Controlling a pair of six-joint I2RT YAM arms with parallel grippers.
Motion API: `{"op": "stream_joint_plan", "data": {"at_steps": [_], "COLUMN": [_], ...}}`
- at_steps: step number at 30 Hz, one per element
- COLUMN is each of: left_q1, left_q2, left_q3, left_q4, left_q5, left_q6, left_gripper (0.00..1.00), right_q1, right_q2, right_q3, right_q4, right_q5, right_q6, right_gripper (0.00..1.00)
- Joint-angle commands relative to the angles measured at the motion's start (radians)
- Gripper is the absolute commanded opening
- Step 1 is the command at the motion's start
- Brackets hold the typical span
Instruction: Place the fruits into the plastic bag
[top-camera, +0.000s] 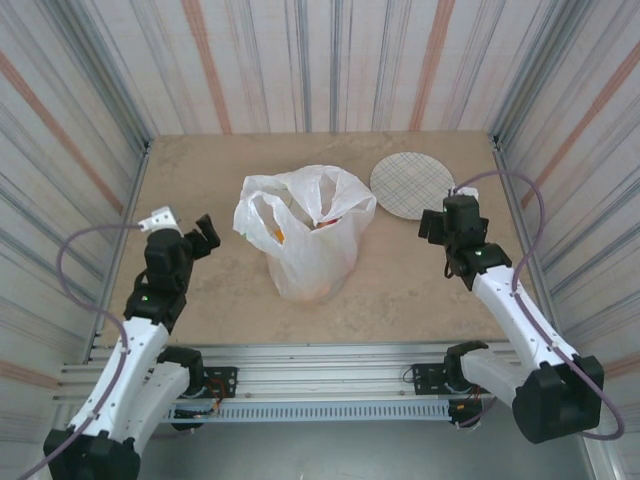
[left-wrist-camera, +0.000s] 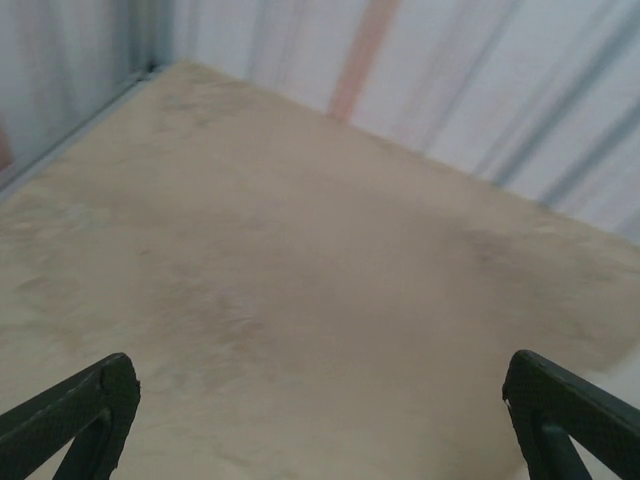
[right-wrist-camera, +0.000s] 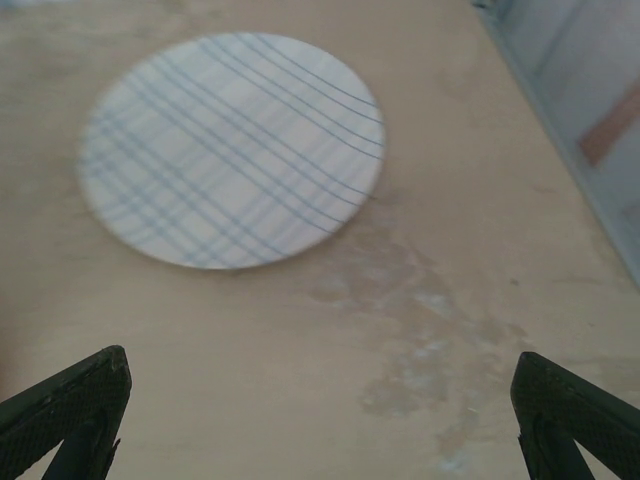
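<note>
**Item 1: plastic bag** (top-camera: 305, 225). Thin white film. It stands on the desk (top-camera: 200, 180) between the two tools, well apart from each, with its mouth gaping upward and its handles slack. Judged to stand upright because the load in its bottom anchors it.

**Item 2: fruits** (top-camera: 322, 292). Seen as orange and reddish patches through the film, low in the bag. The count cannot be told. Judged: filling is at or near its end.

**Item 3: left tool** (top-camera: 205, 236). Released, with the fingers (left-wrist-camera: 80, 410) spread wide and bare desk between them. The bag lies to its right, out of reach of the jaws.

**Item 4: right tool** (top-camera: 445, 222). Released, with the fingers (right-wrist-camera: 70, 400) spread wide and grasping nothing. The bag lies to its left.

**Item 5: checked plate** (right-wrist-camera: 235, 150). Round and flat on the desk, just ahead of the right tool and carrying nothing. Judged to be the tray the fruit came from.
</note>
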Motion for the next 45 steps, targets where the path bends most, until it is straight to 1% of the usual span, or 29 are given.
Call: {"op": "stream_joint_plan", "data": {"at_steps": [1, 4, 6, 10, 12, 14, 15, 19, 23, 25, 26, 27, 28, 29, 30, 32, 34, 35, 37, 40, 45], "left_q1": [0.010, 0.028, 0.047, 0.061, 0.082, 0.110, 0.122, 0.148, 0.165, 0.167, 0.165, 0.160, 0.159, 0.161, 0.161, 0.159, 0.156, 0.152, 0.140, 0.137, 0.137], "left_q2": [0.053, 0.150, 0.225, 0.379, 0.444, 0.502, 0.531, 0.591, 0.692, 0.761, 0.792, 0.793, 0.770, 0.776, 0.789, 0.773, 0.782, 0.774, 0.782, 0.779, 0.779], "left_q3": [-0.113, -0.177, -0.185, -0.180, -0.184, -0.183, -0.183, -0.148, -0.143, -0.144, -0.144, -0.140, -0.128, -0.129, -0.132, -0.123, -0.129, -0.125, -0.120, -0.119, -0.118], "left_q4": [0.275, 0.431, 0.499, 0.612, 0.674, 0.730, 0.756, 0.780, 0.875, 0.935, 0.984, 0.970, 0.904, 0.923, 0.953, 0.903, 0.929, 0.907, 0.912, 0.908, 0.905], "left_q5": [-0.249, -0.239, -0.177, -0.087, -0.023, 0.051, 0.080, 0.141, 0.218, 0.245, 0.253, 0.250, 0.257, 0.261, 0.256, 0.256, 0.253, 0.243, 0.219, 0.214, 0.214], "left_q6": [0.095, 0.186, 0.252, 0.355, 0.366, 0.362, 0.359, 0.382, 0.403, 0.406, 0.420, 0.430, 0.424, 0.424, 0.428, 0.424, 0.428, 0.431, 0.438, 0.440, 0.440], "left_gripper": [0.99, 0.99, 0.98, 0.99, 0.99, 0.99, 0.99, 0.99, 0.99, 0.99, 0.99, 0.99, 0.99, 0.99, 0.99, 0.99, 0.99, 0.99, 0.99, 0.99, 0.99], "right_q1": [-0.054, -0.103, -0.116, -0.115, -0.117, -0.118, -0.119, -0.136, -0.158, -0.172, -0.183, -0.189, -0.196, -0.204, -0.204, -0.214, -0.221, -0.224, -0.224, -0.233, -0.231], "right_q2": [0.037, 0.097, 0.139, 0.218, 0.259, 0.285, 0.299, 0.334, 0.368, 0.407, 0.430, 0.458, 0.483, 0.500, 0.519, 0.501, 0.512, 0.503, 0.512, 0.508, 0.506], "right_q3": [-0.103, -0.213, -0.258, -0.318, -0.335, -0.314, -0.319, -0.328, -0.314, -0.347, -0.354, -0.367, -0.375, -0.375, -0.377, -0.361, -0.358, -0.355, -0.358, -0.352, -0.351], "right_q4": [0.253, 0.417, 0.504, 0.687, 0.764, 0.763, 0.801, 0.898, 0.935, 1.042, 1.074, 1.122, 1.159, 1.162, 1.201, 1.135, 1.152, 1.129, 1.145, 1.128, 1.127], "right_q5": [0.103, 0.044, 0.021, -0.032, -0.058, -0.073, -0.077, -0.120, -0.188, -0.226, -0.243, -0.257, -0.266, -0.269, -0.264, -0.276, -0.281, -0.287, -0.287, -0.311, -0.310], "right_q6": [-0.042, -0.043, -0.050, -0.075, -0.091, -0.104, -0.116, -0.136, -0.181, -0.197, -0.189, -0.187, -0.181, -0.170, -0.172, -0.158, -0.153, -0.149, -0.152, -0.147, -0.150], "right_gripper": [0.99, 0.99, 0.99, 0.99, 0.99, 0.99, 0.99, 0.99, 0.99, 0.99, 0.99, 0.99, 0.99, 0.99, 0.99, 0.99, 0.99, 0.99, 0.99, 0.99, 0.99]}}
